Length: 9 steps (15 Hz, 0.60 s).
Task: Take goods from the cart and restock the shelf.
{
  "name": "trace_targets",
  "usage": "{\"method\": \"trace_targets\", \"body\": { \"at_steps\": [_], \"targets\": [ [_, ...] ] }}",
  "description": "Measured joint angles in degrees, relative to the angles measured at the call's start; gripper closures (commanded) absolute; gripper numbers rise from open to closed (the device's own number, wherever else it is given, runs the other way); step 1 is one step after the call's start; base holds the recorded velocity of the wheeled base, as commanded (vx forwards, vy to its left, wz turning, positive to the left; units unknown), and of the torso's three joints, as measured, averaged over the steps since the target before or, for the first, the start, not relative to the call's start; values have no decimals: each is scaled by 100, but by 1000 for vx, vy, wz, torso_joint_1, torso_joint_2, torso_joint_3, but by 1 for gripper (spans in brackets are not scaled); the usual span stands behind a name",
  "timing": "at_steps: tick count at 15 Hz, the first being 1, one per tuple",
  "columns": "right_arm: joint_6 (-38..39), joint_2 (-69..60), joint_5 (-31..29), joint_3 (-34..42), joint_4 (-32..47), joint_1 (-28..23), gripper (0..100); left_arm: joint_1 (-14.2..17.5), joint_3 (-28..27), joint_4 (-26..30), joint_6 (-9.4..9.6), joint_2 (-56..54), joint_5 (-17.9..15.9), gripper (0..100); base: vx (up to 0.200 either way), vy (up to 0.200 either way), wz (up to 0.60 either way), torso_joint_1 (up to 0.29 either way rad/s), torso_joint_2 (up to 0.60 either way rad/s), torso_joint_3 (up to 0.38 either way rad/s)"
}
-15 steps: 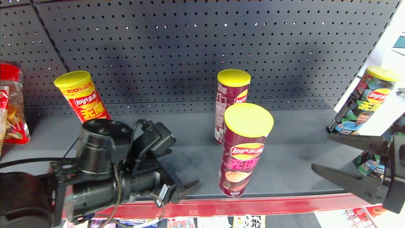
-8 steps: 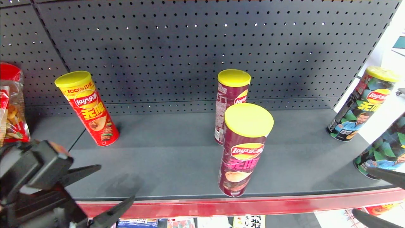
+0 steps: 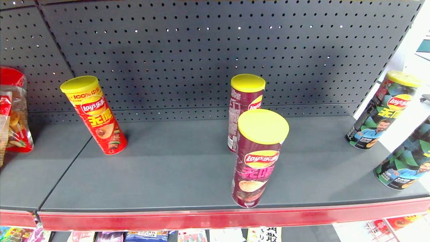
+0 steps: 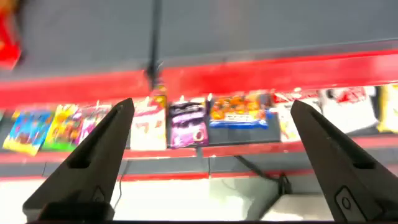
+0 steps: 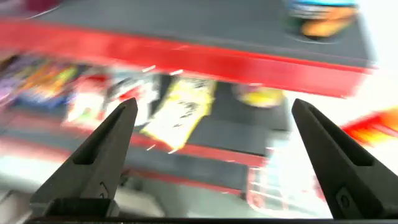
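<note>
- Pulling back is the news here: a second ago the left arm lay over the shelf [image 3: 174, 174] to the left of the front maroon can [image 3: 258, 158], and the right gripper's fingers poked in from that can's right. Both have since pulled back out of the head view.
- The left gripper [image 4: 211, 104] now hangs with its fingers spread wide and nothing between them. It faces the red lip [image 3: 215, 218] that runs just in front of the front maroon can, with the packets [image 4: 186, 121] of the lower tier beneath it.
- The right gripper [image 5: 214, 104] is likewise spread wide and empty, looking at the same lip from the side of the green cans.
- The front maroon can stands upright near the lip, apart from everything. The rear maroon can [image 3: 245, 107] is close behind it, toward the back panel.
- The red can [image 3: 95, 116] stands well to the left of the front maroon can, toward the back. A snack bag [image 3: 13, 114] sits farther left again.
- Two green cans stand well to its right, the far green can [image 3: 383, 111] toward the back and the near green can [image 3: 403, 161] toward the lip.
- None of the cans has shifted while the arms left.
- My reading is that one placement is finished and let go. Much of the board either side of the front maroon can is bare, so restocking looks only partly done, and the empty grippers probably head for the cart next.
</note>
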Motion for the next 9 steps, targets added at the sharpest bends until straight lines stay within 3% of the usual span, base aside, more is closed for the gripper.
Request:
{"method": "trace_targets", "body": {
  "at_steps": [2, 4, 6, 7, 9],
  "targets": [
    [2, -113, -232, 11, 6, -485, 0, 399, 238, 427, -71, -638, 4, 0, 0, 0, 0, 0, 0, 0],
    [-12, -222, -440, 119, 33, -881, 0, 848, 343, 717, -274, -1119, -13, 0, 0, 0, 0, 0, 0, 0],
    [-15, -474, -574, 341, 33, -1153, 0, 1023, 384, 730, -373, -1513, -84, 0, 0, 0, 0, 0, 0, 0],
    [27, -588, -706, 483, -62, -1234, 0, 1050, 417, 557, -411, -1687, -216, 0, 0, 0, 0, 0, 0, 0],
    [90, -709, -451, 706, -385, -1301, 0, 1078, 656, -527, -405, -1924, -484, 0, 0, 0, 0, 0, 0, 0]
  ]
}}
